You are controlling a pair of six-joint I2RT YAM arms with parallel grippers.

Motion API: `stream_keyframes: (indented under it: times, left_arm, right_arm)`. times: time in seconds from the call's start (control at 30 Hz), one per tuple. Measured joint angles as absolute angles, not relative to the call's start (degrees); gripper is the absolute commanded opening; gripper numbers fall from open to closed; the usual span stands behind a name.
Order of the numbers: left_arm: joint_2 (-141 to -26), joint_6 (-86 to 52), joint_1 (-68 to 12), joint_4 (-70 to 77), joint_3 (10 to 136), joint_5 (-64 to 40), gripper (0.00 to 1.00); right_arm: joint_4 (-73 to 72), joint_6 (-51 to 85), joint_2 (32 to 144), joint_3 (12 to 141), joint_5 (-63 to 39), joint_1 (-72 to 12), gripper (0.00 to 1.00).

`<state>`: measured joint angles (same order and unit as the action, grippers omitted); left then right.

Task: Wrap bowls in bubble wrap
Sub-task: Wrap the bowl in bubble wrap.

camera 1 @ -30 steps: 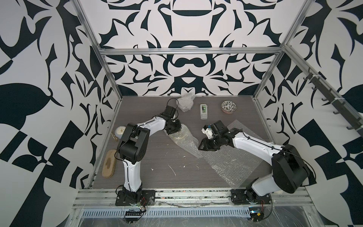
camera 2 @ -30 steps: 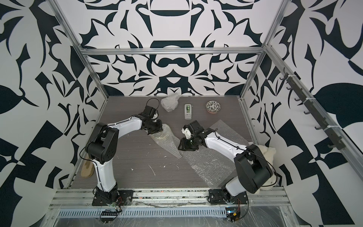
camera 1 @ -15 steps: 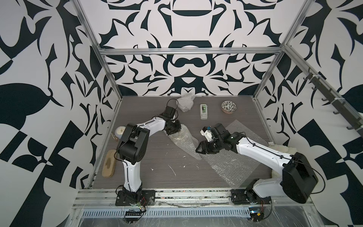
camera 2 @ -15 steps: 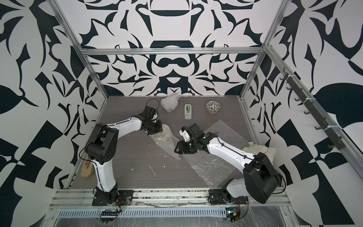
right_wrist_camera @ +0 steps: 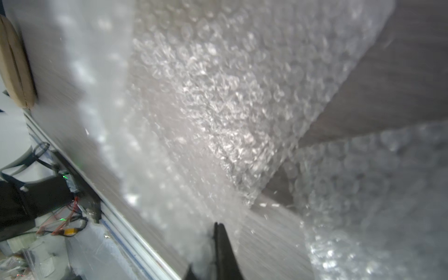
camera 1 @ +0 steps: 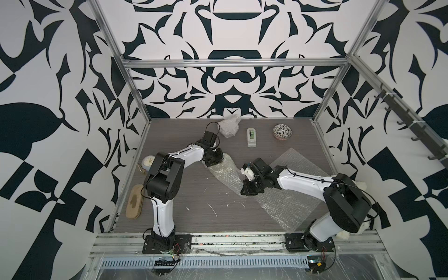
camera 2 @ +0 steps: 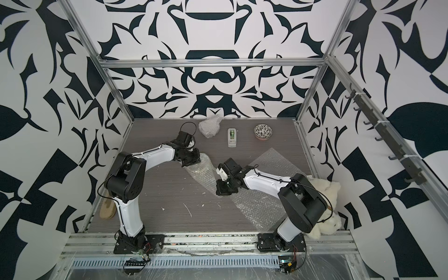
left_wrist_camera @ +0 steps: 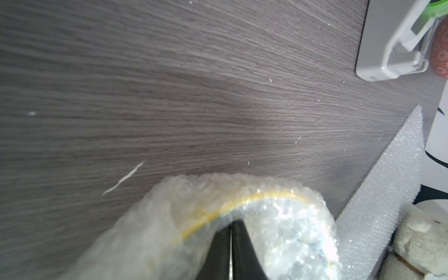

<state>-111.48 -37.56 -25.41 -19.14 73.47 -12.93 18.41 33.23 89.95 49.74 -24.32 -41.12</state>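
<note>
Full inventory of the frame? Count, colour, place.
floral bowl: 1, black-and-white, back right.
blue-and-yellow bowl: 1, under middle sheet.
white bowl: 1, left edge.
middle sheet: 1, clear bubble wrap, mid-table.
right sheet: 1, clear, right side.
crumpled wrap: 1, clear, back centre.
tape dispenser: 1, white, back centre.
tan oval object: 1, left edge.
plush toy: 1, cream, beyond right edge.
left gripper: shut, on wrapped bowl.
right gripper: shut, at middle sheet's end.

Walls (camera 1: 230,36) carry a bold black-and-white leaf pattern; a silver aluminium frame (camera 1: 232,63) edges them; the table (camera 1: 194,218) is grey wood-grain with pale scuffs; a dark hook rail (camera 1: 402,110) lines the right-hand wall; light falls evenly.
</note>
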Motion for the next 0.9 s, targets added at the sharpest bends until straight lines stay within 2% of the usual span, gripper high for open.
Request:
stream_keyframes:
  times: [0.23, 0.47, 0.77, 0.9]
  left_arm:
    - [-111.44, -37.06, -26.04, -18.7, 72.88, -12.71, 0.09]
    - [-110.32, -36.88, -27.33, -16.88, 70.91, -11.07, 0.09]
    - [-110.06, -36.58, -27.7, -16.25, 70.39, -9.13, 0.09]
    - [-109.12, -36.77, -27.77, -16.12, 69.73, -8.38, 0.14]
  right_arm:
    - [23.46, 26.96, 91.29, 62.57, -20.51, -41.12, 0.0]
    - [23.86, 19.4, 97.73, 76.75, -17.61, -41.12, 0.0]
    - [21.78, 15.92, 107.24, 82.56, -19.51, -41.01, 0.0]
    - [21.61, 15.68, 107.74, 82.52, -19.97, -41.01, 0.0]
